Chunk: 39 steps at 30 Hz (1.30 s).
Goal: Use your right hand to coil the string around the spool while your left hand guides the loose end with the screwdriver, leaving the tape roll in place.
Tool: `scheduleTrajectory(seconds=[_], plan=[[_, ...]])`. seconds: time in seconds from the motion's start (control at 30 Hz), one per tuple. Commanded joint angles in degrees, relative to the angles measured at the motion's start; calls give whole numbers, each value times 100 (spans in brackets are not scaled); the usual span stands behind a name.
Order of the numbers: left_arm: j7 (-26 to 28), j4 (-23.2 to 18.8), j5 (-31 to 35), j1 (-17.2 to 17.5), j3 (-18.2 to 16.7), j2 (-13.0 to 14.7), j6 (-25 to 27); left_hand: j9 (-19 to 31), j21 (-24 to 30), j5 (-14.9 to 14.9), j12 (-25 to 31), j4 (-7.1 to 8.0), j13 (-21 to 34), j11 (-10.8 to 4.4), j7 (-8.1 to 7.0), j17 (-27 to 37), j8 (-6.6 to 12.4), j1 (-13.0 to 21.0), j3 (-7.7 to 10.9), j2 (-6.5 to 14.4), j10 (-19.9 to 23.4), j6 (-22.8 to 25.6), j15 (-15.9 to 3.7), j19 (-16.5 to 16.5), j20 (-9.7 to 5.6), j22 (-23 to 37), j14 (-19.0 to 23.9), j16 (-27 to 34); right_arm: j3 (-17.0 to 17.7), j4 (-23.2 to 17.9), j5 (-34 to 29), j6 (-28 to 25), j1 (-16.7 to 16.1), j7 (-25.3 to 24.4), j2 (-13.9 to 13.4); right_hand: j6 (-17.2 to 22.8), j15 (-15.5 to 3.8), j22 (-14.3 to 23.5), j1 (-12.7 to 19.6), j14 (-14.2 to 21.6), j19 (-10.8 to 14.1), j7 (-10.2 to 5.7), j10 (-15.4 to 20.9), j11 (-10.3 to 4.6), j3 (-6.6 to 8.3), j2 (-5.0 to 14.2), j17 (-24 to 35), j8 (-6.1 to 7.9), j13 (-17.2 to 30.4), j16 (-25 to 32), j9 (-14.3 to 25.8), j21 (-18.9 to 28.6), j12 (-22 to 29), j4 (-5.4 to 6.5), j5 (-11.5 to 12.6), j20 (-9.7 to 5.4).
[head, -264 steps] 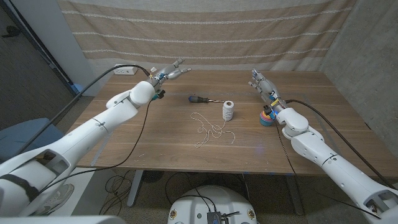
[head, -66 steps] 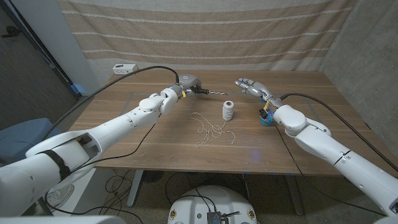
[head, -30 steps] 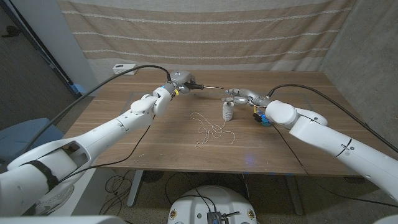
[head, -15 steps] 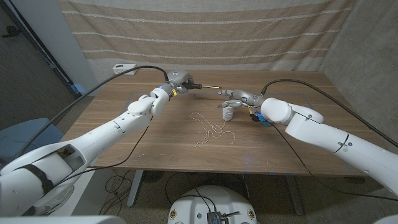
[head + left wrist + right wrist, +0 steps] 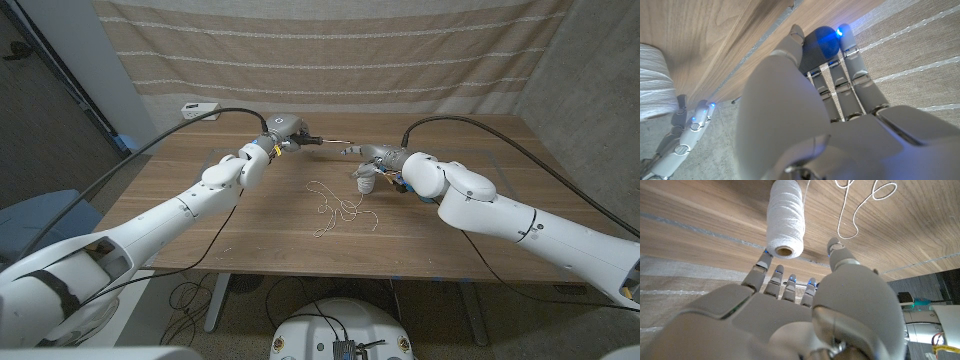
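Beside spool (image 5: 366, 183), right hand (image 5: 378, 158) fingers (image 5: 771, 278) apart.

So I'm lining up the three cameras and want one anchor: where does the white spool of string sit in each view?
Head view: the spool stands at table centre, just below the right hand.
Left wrist view: its wound white side shows at the picture's left edge.
Right wrist view: the spool is top centre, beyond the fingertips.
Shared landmark: the loose string, also seen beside the spool in the right wrist view.

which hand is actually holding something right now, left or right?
The left hand: it grips the screwdriver, shaft pointing toward the spool. The right hand only hovers at the spool, fingers apart.
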Motion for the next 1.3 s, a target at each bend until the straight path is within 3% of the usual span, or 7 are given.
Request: scheduleTrajectory(seconds=[0.03,0.3,0.73,0.83,0.97,1.1,1.3], plan=[[8,-67,-24,89,-80,57,-13,16,58,44,-23,43,24,7,476,30,1,785,44,872,38,810,-1108,-12,-624,11,723,4,-562,199,-1705,-391,284,690,379,227,-76,25,287,228,234,-16,164,-14,123,-11,42,87,18,85,18,83,54,6,39,-42],[49,-48,-19,89,-94,49,-61,19,82,44,-41,42,40,9,463,46,-11,786,44,871,36,821,-1115,-21,-624,9,723,-5,-710,520,-2430,-656,427,1598,666,921,-159,41,524,306,411,-15,233,-43,70,-112,95,237,23,97,27,97,26,107,41,27],[75,-49,44,75,-77,9,-57,24,126,43,-71,44,61,-5,453,64,-37,783,44,868,59,831,-1116,-41,-621,7,751,-16,-880,800,-2963,-1215,754,3293,984,529,-64,64,72,637,860,-22,28,38,-203,-270,195,-53,39,254,4,215,-17,294,77,160],[48,-60,53,70,-69,-1,-43,25,139,43,-80,45,70,-7,463,70,-44,781,44,868,53,830,-1118,-40,-621,6,747,-22,-756,775,-2914,-1124,631,3109,975,869,-321,90,241,1400,1354,-12,603,36,-155,-91,273,58,41,566,21,398,175,209,122,-68],[4,-89,77,73,-57,-3,-7,27,154,43,-90,48,82,-9,445,75,-49,778,45,870,54,842,-1127,-45,-622,5,739,-33,-420,664,-2604,-764,279,2384,899,2187,-920,198,806,2736,2193,61,1978,87,-114,352,812,344,104,1428,8,894,602,140,42,-714],[-16,-130,92,94,-58,6,27,29,166,43,-102,48,90,-33,443,76,-59,777,46,869,55,839,-1130,-55,-622,4,741,-43,-173,576,-2415,-430,-15,1704,832,3783,-1259,381,1777,3988,2566,887,3354,216,187,546,1565,597,387,2157,23,1537,1361,104,-63,-1169],[-24,-224,98,155,-89,39,83,32,188,42,-116,47,99,-19,436,87,-70,775,47,868,68,843,-1135,-56,-625,2,750,-48,197,567,-2075,4,-377,857,768,4437,-1291,598,2322,4867,2877,1193,4121,462,396,537,1938,583,637,2302,70,2271,1898,169,-82,-1471]])
